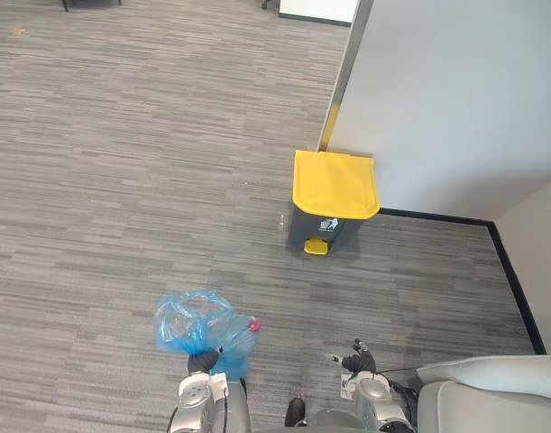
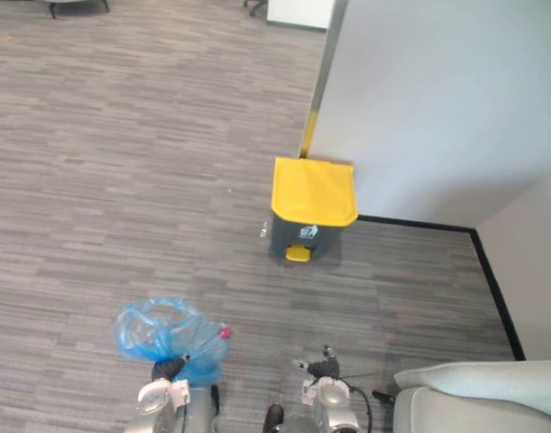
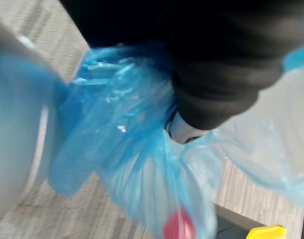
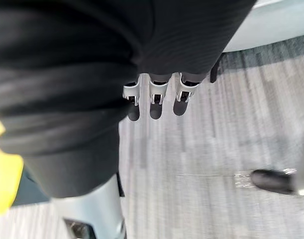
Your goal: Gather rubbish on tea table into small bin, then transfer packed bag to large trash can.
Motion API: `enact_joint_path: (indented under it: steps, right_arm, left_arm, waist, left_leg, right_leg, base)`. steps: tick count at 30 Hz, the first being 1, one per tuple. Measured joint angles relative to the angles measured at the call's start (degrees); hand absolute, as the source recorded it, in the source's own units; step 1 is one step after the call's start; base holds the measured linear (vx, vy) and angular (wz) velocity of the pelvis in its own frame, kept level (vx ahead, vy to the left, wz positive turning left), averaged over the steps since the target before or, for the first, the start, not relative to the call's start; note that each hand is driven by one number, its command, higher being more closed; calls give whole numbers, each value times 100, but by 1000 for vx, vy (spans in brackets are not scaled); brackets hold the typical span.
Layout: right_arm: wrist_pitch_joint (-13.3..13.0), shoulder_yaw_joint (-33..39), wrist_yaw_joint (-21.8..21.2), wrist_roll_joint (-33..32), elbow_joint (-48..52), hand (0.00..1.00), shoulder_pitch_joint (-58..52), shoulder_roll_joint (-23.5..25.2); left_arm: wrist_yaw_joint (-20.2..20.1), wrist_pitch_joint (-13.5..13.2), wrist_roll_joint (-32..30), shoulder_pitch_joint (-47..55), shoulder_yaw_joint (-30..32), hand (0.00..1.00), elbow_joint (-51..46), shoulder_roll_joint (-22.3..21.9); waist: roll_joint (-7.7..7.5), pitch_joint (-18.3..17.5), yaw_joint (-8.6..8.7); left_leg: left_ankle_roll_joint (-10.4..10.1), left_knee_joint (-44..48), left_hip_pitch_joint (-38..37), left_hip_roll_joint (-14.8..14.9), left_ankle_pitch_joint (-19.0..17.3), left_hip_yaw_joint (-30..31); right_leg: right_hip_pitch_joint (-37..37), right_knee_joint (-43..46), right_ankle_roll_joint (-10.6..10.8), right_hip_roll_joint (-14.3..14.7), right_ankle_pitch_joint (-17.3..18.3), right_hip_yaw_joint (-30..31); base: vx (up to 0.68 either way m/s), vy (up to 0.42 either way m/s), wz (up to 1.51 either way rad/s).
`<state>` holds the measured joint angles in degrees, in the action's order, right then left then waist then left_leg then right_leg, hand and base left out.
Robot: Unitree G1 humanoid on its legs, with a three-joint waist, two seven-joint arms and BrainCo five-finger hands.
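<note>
My left hand (image 1: pixel 201 363) is clenched on the gathered neck of the crumpled blue translucent plastic bag (image 1: pixel 189 325), which hangs bunched round it above the grey striped carpet floor (image 1: pixel 122 180), low at my left side. A small red piece (image 1: pixel 253 325) shows through the plastic on the bag's right side. My right hand (image 1: pixel 358 361) hangs at my right with its fingers loose and nothing in them.

What matters for the next move is the bearing. The dark grey pedal trash can with a yellow lid (image 1: pixel 335 185) stands ahead and off to the right of the bag, set against the end of the white wall (image 1: pixel 455 90), well apart from both hands. It sits nearly straight ahead of my right hand, so the loaded left hand has to travel forward and across. The lid is down, and the yellow pedal (image 1: pixel 316 245) faces me, so I judge the approach should be front-on.
</note>
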<state>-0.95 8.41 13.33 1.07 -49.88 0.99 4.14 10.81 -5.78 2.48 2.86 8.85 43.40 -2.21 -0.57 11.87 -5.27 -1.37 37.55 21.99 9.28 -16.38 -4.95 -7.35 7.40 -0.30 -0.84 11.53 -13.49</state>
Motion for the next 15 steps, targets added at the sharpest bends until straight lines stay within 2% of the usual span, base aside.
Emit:
enact_joint_path:
  steps: [1, 2, 3, 5, 6, 7, 8, 9, 10, 11, 12, 14, 15]
  right_arm:
    - [-1, 51, 29, -3, 0, 0, -71, -32]
    - [50, -33, 15, -17, -67, 0, -110, -58]
    - [58, -36, 7, -22, -62, 0, -109, -46]
    - [51, 50, 16, -99, 46, 0, -94, -18]
    - [48, 32, 11, -100, 77, 0, -95, -19]
    - [47, 33, 7, -97, 161, 0, -123, -15]
    - [50, 34, 1, -91, 170, 0, -162, -17]
    - [49, 38, 1, -85, 174, 0, -206, -16]
    - [50, 43, 3, -63, 173, 0, -286, -14]
    - [62, 42, -11, 47, 157, 0, -387, -16]
    - [67, 44, -19, 87, 158, 0, -423, -18]
    - [50, 71, -28, 132, 182, 0, -376, -16]
    - [50, 88, -32, 137, 147, 0, -328, -61]
  left_arm:
    - [1, -6, 1, 19, 0, 100, -6, -79]
    - [5, -5, 7, -1, 35, 100, 4, -47]
    - [10, -10, 5, -21, 33, 100, -14, -21]
    - [9, 0, 6, 33, 31, 100, 7, -1]
    - [10, -3, 10, 91, 22, 100, 0, -1]
    - [13, -5, 7, 150, -10, 100, -6, 48]
    - [15, 6, 7, 242, -126, 100, 10, 143]
    - [16, 11, 6, 259, -177, 100, 22, 178]
    - [17, 20, 6, 249, -212, 100, 71, 199]
    - [17, 41, 5, 224, -213, 100, 129, 180]
    - [18, 48, 5, 234, -212, 100, 144, 172]
    - [19, 78, 4, 224, -206, 100, 230, 186]
    - [19, 112, 3, 227, -204, 100, 276, 186]
  waist:
    - [121, -38, -28]
    - [-26, -69, -118]
    - [-89, -107, -118]
    - [-140, -137, -154]
    - [-151, -144, -164]
    - [-141, -148, -176]
    - [-151, -154, -167]
    - [-155, -157, -128]
    - [-160, -159, -66]
    - [-147, -150, -50]
    - [-139, -145, -39]
    - [-131, -140, 56]
    - [-118, -117, 96]
  left_leg:
    - [-201, -758, -57, -14, 608, 142]
    - [-90, -731, -179, -166, 631, -74]
    - [-125, -754, -199, -257, 510, -96]
    - [7, -582, -433, -376, 35, -378]
    - [68, -582, -550, -379, -87, -490]
    - [72, -603, -840, -392, -229, -685]
    - [174, -687, -1210, -433, -322, -857]
    - [212, -719, -1348, -457, -370, -872]
    - [269, -779, -1539, -491, -434, -869]
    - [289, -954, -1857, -500, -499, -865]
    - [282, -1035, -1964, -497, -506, -861]
    - [224, -1355, -2365, -439, -538, -854]
    - [217, -1569, -2675, -380, -537, -878]
  right_leg:
    - [-49, 170, 207, -1, 227, 69]
    - [-1, 359, 287, -193, 382, 324]
    - [24, 398, 265, -277, 367, 394]
    - [148, 955, 320, -531, 395, 805]
    - [229, 1244, 351, -600, 405, 903]
    - [510, 2091, 461, -720, 366, 1039]
    - [908, 3218, 703, -844, 232, 1115]
    - [1069, 3708, 729, -887, 218, 1078]
    - [1320, 4288, 682, -928, 244, 955]
    - [1717, 4814, 514, -936, 341, 682]
    - [1849, 4883, 460, -936, 375, 568]
    - [2363, 4674, 306, -917, 487, 116]
    - [2518, 4079, 236, -887, 497, -202]
  base:
    - [366, 317, -16]
    - [355, 316, -14]
    - [447, 365, -15]
    - [383, 286, -43]
    - [355, 275, -80]
    - [436, 268, -79]
    - [450, 224, -64]
    - [387, 132, -24]
    - [400, 26, 10]
    - [406, 6, 11]
    - [401, -11, 3]
    - [350, -59, 2]
    - [398, -88, 5]
